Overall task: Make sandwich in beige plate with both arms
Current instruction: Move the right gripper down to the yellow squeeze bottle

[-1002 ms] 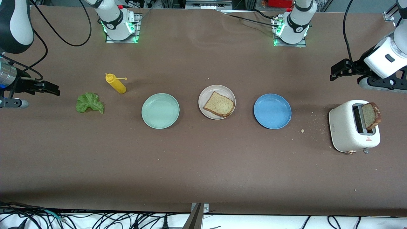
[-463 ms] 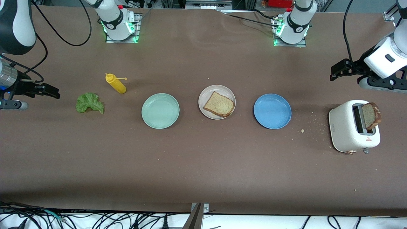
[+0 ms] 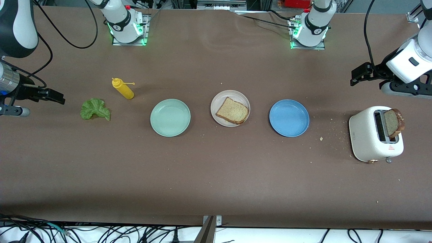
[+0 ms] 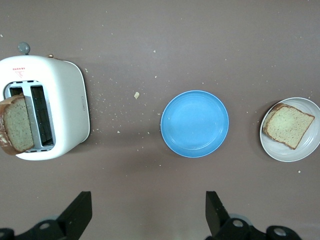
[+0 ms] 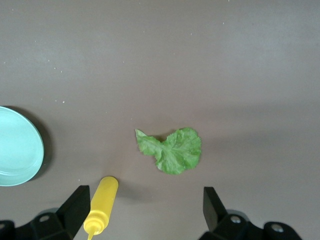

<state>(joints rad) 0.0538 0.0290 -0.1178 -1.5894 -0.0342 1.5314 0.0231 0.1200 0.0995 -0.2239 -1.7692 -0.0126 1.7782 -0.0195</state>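
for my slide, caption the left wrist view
Open left gripper above table: toaster holding bread slice, blue plate, second slice on beige plate.

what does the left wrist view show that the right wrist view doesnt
Only the left wrist view shows the white toaster with a bread slice standing in its slot, the blue plate, and the beige plate holding another bread slice. Only the right wrist view shows the lettuce leaf, the yellow squeeze bottle and the edge of the mint-green plate. Both share the brown table and their own open end effector's fingertips, left end effector and right end effector, each empty.
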